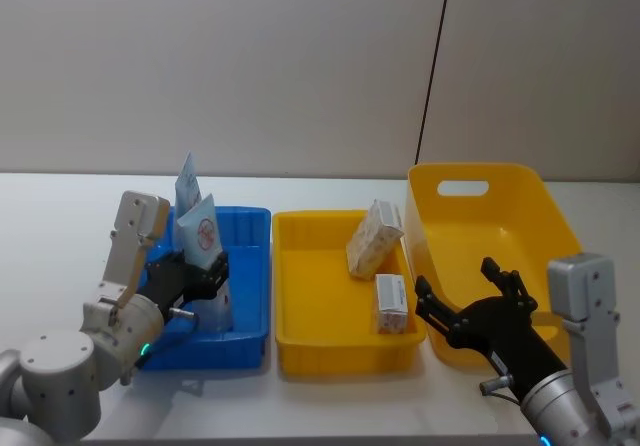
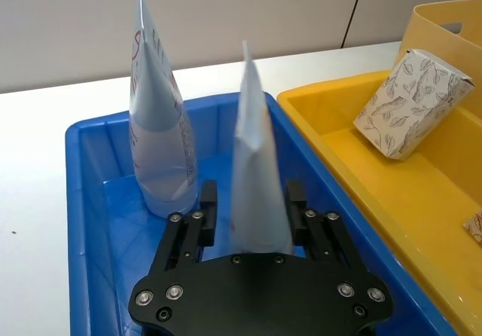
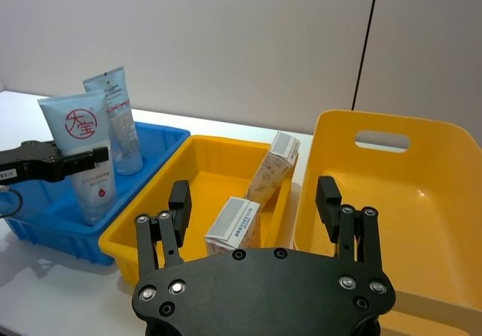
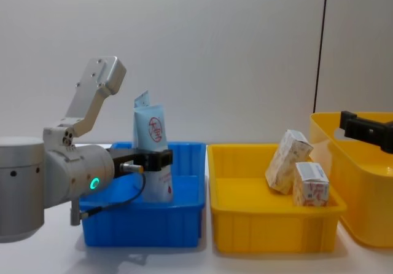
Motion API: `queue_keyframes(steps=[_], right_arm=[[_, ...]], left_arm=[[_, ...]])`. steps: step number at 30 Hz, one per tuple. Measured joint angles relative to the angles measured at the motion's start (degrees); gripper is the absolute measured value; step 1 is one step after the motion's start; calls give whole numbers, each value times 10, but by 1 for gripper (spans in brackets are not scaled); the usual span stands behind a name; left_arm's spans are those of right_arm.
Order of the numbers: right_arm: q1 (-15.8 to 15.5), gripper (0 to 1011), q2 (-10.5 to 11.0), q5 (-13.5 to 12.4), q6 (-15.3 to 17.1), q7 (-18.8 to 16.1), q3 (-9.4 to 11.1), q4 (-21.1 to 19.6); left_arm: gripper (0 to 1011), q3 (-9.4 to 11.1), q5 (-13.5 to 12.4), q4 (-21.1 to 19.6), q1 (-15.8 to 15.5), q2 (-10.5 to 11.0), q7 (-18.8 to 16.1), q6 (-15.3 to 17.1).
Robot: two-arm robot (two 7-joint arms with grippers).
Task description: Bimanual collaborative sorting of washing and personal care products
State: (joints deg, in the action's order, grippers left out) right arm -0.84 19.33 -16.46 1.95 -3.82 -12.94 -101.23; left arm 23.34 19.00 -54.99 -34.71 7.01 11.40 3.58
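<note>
Tube (image 2: 256, 170) upright between closing fingers (image 2: 205, 214) of left gripper (image 2: 251, 204); right gripper (image 3: 253, 197) spread, idle.

Left claw (image 1: 205, 269) closing on the red-logo tube (image 1: 201, 232) — right claw (image 1: 466, 294) low and forward, spread wide.

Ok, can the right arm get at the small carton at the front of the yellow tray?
Probably yes. The right gripper is open and near the front carton in the yellow tray, and nothing covers it. The tray wall and the leaning carton stand close, so room looks tight.
</note>
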Motion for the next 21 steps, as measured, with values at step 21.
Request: queue_keyframes(steps=[21], right_arm=[[0,1003,0,0,0,0,0,0]], left_arm=[[282,-13,4,-13,8,1,5,-20]])
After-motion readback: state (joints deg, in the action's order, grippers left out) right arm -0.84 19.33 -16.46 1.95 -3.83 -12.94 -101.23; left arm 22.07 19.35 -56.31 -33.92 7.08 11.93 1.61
